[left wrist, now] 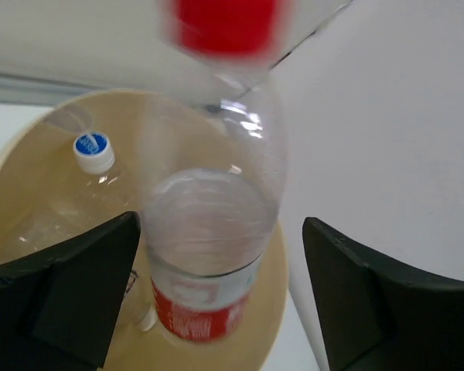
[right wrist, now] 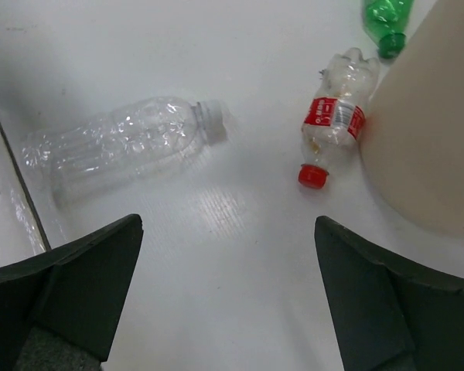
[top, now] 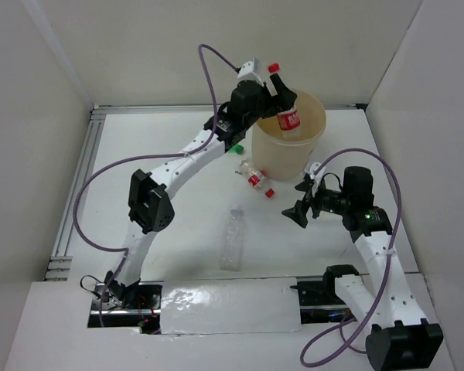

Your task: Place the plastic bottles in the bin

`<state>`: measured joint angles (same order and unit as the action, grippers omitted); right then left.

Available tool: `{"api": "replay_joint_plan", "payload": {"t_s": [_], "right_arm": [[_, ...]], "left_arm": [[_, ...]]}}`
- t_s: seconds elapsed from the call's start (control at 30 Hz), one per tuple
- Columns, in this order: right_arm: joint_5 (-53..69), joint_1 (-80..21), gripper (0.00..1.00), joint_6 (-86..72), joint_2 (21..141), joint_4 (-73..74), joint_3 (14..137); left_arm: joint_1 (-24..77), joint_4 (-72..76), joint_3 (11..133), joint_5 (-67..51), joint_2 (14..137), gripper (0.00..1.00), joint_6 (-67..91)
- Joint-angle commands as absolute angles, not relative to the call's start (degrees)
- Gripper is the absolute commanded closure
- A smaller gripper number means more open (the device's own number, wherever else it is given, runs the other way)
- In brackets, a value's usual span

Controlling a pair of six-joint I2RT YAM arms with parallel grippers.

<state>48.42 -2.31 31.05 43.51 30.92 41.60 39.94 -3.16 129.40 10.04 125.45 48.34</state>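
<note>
The left tool (left wrist: pixel 221 220) hangs over the bin (top: pixel 319 122), which stands near the far edge of the table (top: pixel 139 139), toward its far-right corner. Its fingers are spread wide. A red-capped bottle (left wrist: pixel 213 247) sits between them with a gap on each side, base down and cap blurred, so it looks loose and dropping rather than held. A blue-capped bottle (left wrist: pixel 93 151) already lies inside the bin. The right tool (right wrist: pixel 228 224) is also spread wide and holds nothing, hovering over the middle of the table on the near-right side of the bin. Three bottles remain outside the bin. A red-labelled bottle (right wrist: pixel 334 127) lies against or just beside the bin's wall, a green bottle (right wrist: pixel 387 17) lies beyond it at the bin's foot, and a clear bottle (right wrist: pixel 131 143) lies apart, toward the near edge. The first risk is the drop itself: from above, the bottle leans with its cap past the far-left rim, so it could clip the rim and tip out toward the far edge. The second is the red-labelled bottle's place by the wall. A finger coming down there may shove the bin or roll the bottle away. The thin clear plastic may also crumple or slip when squeezed.
</note>
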Motion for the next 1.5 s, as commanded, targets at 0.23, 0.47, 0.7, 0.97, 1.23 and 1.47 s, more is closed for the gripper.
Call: {"api": "replay_joint_plan", "payload": {"t_s": [0.23, 0.47, 0.7, 0.97, 1.23, 1.47], "right_arm": [[60.4, -6.9, 0.0, 72.4, 53.6, 44.8, 41.9], [56.3, -16.0, 0.0, 98.7, 62.2, 37.0, 42.1], [44.3, -35.3, 0.0, 106.7, 73.1, 27.5, 45.2], [33.0, -46.7, 0.0, 109.1, 87.5, 22.5, 52.3], [28.9, -49.2, 0.17, 116.7, 98.3, 36.6, 57.7], [36.5, -49.2, 0.66, 99.3, 94.8, 38.9, 63.3]], "left_arm": [[39.7, -0.8, 123.9, 14.8, 113.1, 0.0, 38.1], [37.7, -6.9, 89.8, 22.9, 88.2, 0.0, 30.9], [35.0, -15.7, 53.5, 26.2, 61.4, 0.0, 39.6], [35.0, -23.2, 45.0, 28.8, 46.3, 0.0, 45.5], [34.5, -25.1, 43.9, 28.7, 43.2, 0.0, 46.8], [33.3, -23.1, 42.8, 26.7, 43.7, 0.0, 51.6]]}}
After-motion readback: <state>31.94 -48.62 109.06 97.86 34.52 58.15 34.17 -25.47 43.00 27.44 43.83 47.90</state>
